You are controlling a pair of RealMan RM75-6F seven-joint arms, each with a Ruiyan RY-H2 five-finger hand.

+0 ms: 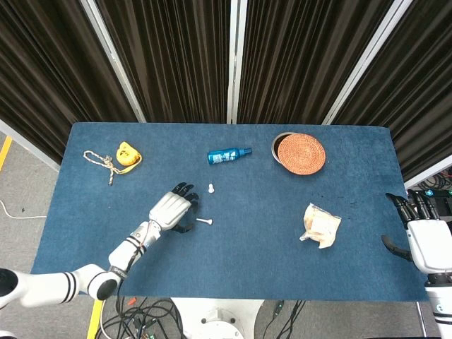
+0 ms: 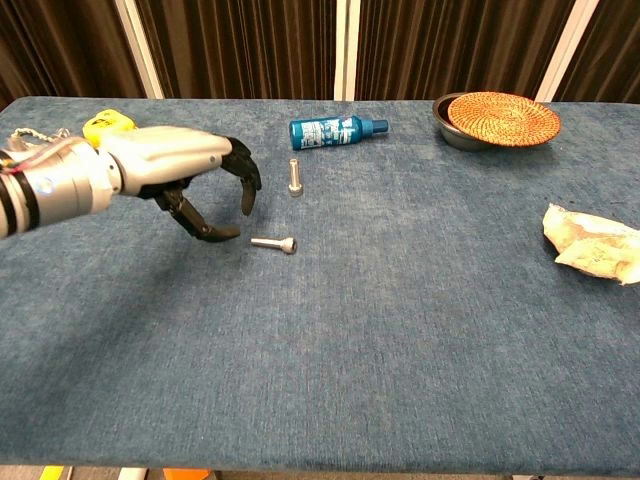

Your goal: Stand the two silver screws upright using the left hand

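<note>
One silver screw stands upright on the blue table, head down; the head view shows this upright screw below the blue bottle. The second screw lies flat nearer the front, and the lying screw is also in the head view. My left hand hovers just left of the lying screw, fingers curled apart and holding nothing; the left hand is apart from both screws. My right hand rests off the table's right edge, fingers spread.
A blue bottle lies behind the upright screw. A woven lid on a bowl sits at the back right, a crumpled wrapper at the right edge. A yellow tape measure with cord lies at the back left.
</note>
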